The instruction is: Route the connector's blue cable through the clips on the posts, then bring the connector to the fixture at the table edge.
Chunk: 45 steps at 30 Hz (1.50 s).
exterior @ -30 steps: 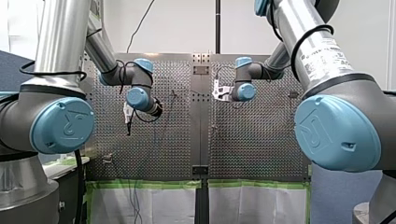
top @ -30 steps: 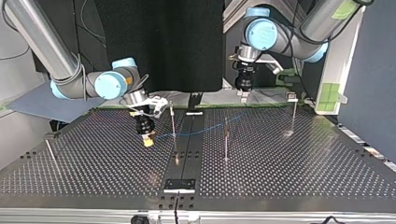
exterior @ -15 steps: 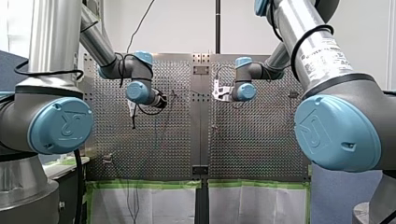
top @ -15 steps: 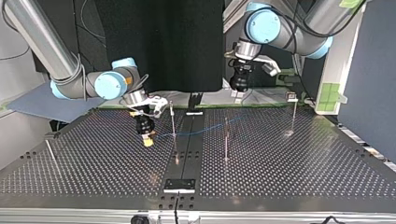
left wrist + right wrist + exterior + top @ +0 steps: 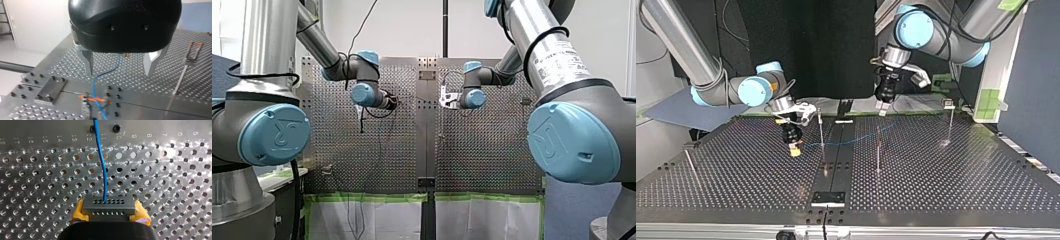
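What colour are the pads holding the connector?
Yellow; the right wrist view shows the pads best.

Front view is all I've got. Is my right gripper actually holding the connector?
Observer: Yes. Right wrist view shows the right gripper's yellow pads clamped on the grey rectangular metal connector.
Operator: And the other arm?
Observer: The left gripper is open, its metal fingers apart and gripping nothing.
Operator: And the routing?
Observer: In the top view the thin blue cable runs from the connector past two thin metal posts; whether it's clipped, I can't tell.
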{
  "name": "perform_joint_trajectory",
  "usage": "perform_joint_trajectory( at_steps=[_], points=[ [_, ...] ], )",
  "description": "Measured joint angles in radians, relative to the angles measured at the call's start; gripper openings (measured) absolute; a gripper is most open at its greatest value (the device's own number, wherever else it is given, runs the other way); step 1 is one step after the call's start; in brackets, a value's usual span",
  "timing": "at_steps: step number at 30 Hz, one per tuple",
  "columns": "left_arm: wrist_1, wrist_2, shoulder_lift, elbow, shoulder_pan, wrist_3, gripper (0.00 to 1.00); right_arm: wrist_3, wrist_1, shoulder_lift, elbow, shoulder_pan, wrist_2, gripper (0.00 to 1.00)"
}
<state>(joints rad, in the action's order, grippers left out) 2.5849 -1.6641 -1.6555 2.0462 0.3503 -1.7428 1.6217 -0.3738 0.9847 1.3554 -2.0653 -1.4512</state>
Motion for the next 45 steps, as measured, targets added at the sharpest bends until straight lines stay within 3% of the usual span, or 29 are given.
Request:
perform_joint_trajectory(
  at_steps=[26, 45],
  points=[
    [0.002, -0.013, -0.001, -0.016, -0.007, -0.021, 1.0, 0.0, 0.001, 0.0, 0.0, -0.001, 0.0, 0.0],
    [-0.003, -0.132, -0.028, -0.054, 0.081, 0.011, 1.0, 0.0, 0.006, -0.001, 0.0, 0.003, -0.002, 0.0]
  ],
)
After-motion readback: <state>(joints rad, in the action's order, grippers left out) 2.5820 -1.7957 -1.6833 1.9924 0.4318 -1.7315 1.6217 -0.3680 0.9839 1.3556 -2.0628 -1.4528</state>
